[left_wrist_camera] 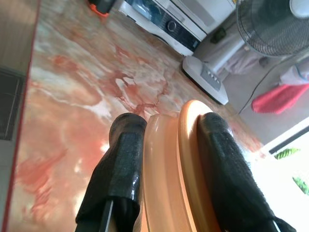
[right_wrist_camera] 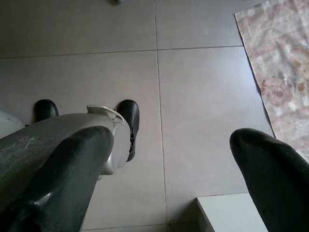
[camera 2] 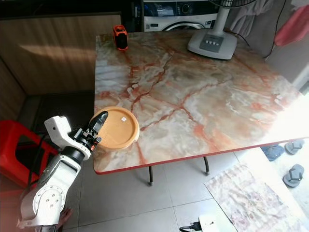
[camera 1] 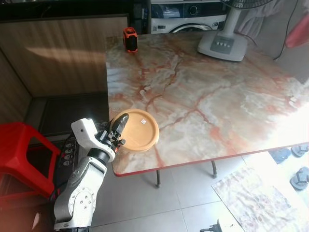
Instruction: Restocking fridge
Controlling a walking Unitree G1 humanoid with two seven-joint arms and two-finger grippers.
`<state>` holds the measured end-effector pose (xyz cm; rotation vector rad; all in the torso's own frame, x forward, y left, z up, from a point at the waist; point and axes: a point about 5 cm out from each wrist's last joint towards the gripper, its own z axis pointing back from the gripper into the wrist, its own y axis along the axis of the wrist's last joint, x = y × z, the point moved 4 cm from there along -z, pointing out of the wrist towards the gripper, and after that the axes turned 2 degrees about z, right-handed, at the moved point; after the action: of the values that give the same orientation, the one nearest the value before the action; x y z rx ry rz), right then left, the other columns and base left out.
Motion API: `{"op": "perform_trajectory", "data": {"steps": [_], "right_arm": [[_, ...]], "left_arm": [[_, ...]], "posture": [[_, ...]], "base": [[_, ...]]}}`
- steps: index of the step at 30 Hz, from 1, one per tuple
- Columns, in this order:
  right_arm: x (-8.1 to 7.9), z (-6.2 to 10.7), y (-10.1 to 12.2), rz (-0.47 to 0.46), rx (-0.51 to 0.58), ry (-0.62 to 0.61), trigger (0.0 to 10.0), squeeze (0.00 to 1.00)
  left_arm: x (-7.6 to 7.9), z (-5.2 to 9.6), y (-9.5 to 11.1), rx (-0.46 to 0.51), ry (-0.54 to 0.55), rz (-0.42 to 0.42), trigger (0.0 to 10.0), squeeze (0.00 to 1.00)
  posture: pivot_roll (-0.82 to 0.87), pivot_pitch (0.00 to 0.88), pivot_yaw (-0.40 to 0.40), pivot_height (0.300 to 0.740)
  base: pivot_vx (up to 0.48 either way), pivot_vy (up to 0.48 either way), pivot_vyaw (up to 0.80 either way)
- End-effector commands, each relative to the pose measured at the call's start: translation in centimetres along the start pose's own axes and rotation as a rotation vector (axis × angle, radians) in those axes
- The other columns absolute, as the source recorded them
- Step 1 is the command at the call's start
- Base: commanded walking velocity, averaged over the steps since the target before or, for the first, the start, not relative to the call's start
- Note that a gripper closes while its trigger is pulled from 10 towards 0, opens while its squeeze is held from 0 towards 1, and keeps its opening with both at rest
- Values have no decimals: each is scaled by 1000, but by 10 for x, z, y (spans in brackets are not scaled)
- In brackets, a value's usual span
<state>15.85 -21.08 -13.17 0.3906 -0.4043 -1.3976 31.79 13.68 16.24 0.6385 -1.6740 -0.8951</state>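
Orange plastic is what I have in hand: a shallow round plate (camera 1: 140, 129) is held above the marble-patterned worktop (camera 1: 203, 96), right at the corner closest to my left arm. My left pincer (camera 1: 119, 131) is clamped on the plate's rim at that corner side, one black finger (left_wrist_camera: 120, 166) under the rim and the other (left_wrist_camera: 227, 174) over it, the lip pinched between them in the left wrist view.

Across the worktop from the plate, at the far edge, I see a small orange and black device (camera 1: 130, 39) standing upright. A white fan base (camera 1: 222, 46) stands at the far corner well away from the plate, with a washing machine (camera 1: 188, 17) behind it. A red stool (camera 1: 21, 154) is on the floor beside my left arm.

My right pincer (right_wrist_camera: 178, 179) hangs over the grey floor tiles (right_wrist_camera: 203, 96) with its fingers spread wide, holding nothing; a patterned mat (right_wrist_camera: 280, 72) lies near it.
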Motion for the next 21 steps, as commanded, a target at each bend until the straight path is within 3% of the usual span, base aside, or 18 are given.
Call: {"op": "perform_trajectory", "data": {"steps": [1, 21], "right_arm": [[0, 1, -8, 6, -26, 1, 10000, 0], [-1, 1, -9, 12, -30, 6, 10000, 0]], "left_arm": [[9, -1, 5, 24, -31, -23, 10000, 0], [11, -3, 6, 29, -44, -7, 10000, 0]], "posture": [[24, 49, -8, 740], [24, 40, -4, 740]], "base": [[0, -480, -800], [0, -24, -800]]}}
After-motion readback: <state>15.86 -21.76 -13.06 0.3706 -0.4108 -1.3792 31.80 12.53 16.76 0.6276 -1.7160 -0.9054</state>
